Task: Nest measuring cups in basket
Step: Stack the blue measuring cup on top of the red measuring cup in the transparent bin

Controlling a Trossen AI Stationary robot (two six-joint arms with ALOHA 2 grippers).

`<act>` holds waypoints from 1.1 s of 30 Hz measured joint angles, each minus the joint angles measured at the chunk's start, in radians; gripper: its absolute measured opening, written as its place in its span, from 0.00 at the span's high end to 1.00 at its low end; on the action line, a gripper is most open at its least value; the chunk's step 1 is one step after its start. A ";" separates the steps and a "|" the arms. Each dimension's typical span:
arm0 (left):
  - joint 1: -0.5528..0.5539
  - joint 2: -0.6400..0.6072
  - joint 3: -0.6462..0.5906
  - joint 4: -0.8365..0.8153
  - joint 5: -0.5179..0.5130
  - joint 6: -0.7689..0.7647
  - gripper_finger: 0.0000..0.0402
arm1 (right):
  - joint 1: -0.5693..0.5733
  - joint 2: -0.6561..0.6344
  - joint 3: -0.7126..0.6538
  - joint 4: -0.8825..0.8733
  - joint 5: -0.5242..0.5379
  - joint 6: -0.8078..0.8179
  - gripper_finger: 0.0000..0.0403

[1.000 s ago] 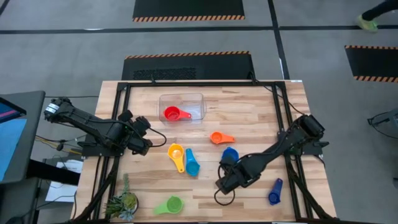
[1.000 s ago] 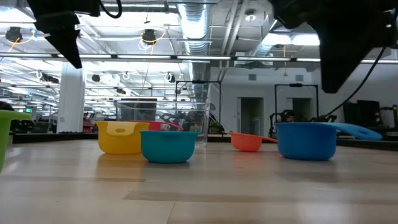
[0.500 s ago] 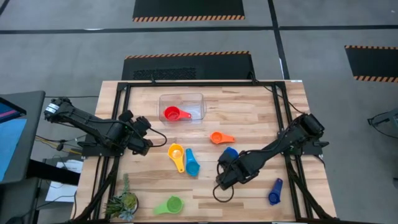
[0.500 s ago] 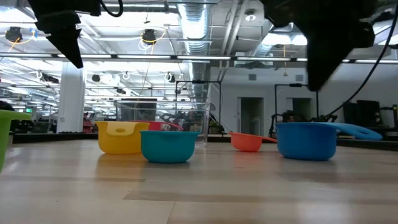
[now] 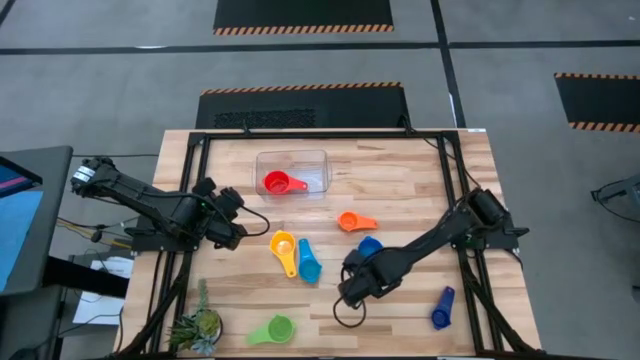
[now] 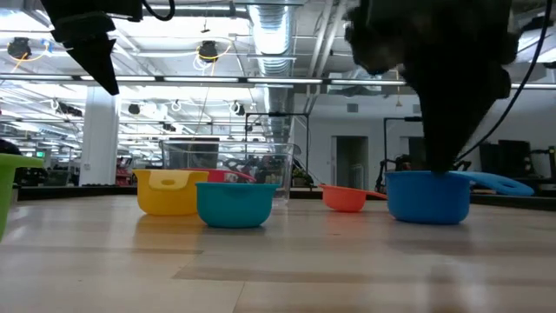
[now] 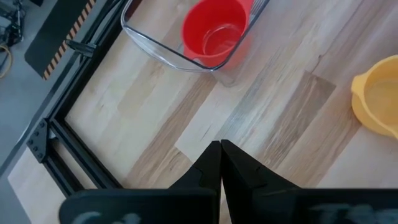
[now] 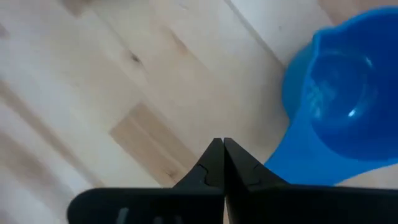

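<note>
The clear basket [image 5: 292,170] stands at the far middle of the table with the red cup [image 5: 279,183] inside it. Loose on the table are the orange cup [image 5: 352,221], yellow cup [image 5: 283,243], light blue cup [image 5: 308,265], green cup [image 5: 272,330] and dark blue cup [image 5: 441,308]. The blue cup [image 5: 370,246] is partly under my right arm. My right gripper [image 5: 347,291] is shut and hangs just on the near-left side of the blue cup [image 8: 336,93], beside its handle [image 8: 305,152]. My left gripper [image 5: 228,222] waits shut, left of the yellow cup.
A small potted plant [image 5: 198,325] sits at the near left corner, beside the green cup. Bare wood lies between the basket and the orange cup and along the near edge. In the low view the basket [image 6: 226,161] stands behind the yellow cup [image 6: 169,191] and light blue cup [image 6: 234,204].
My right gripper has come lower, ending close beside the blue cup. Its fingers have stayed shut. No cup has moved.
</note>
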 joint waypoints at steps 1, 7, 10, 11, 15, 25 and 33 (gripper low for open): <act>0.000 0.000 0.000 0.000 0.000 0.010 1.00 | -0.001 0.009 -0.003 -0.010 -0.019 0.015 0.98; 0.000 0.000 0.000 0.000 -0.001 0.016 1.00 | 0.009 0.024 -0.002 -0.062 -0.054 0.142 0.97; 0.000 0.000 0.000 0.000 -0.006 0.014 1.00 | 0.021 0.024 -0.001 -0.090 -0.055 0.191 0.98; 0.000 0.000 0.000 0.000 -0.006 0.013 1.00 | 0.023 0.023 -0.001 -0.108 -0.055 0.204 0.98; 0.000 0.000 0.000 0.004 -0.009 0.012 1.00 | 0.030 0.019 -0.001 -0.170 -0.046 0.222 0.96; 0.011 0.000 0.000 0.011 -0.018 0.013 1.00 | 0.025 0.018 -0.001 -0.286 -0.013 0.261 0.96; 0.039 0.000 0.000 0.011 -0.018 0.016 1.00 | 0.044 -0.024 0.127 -0.304 0.130 0.175 0.95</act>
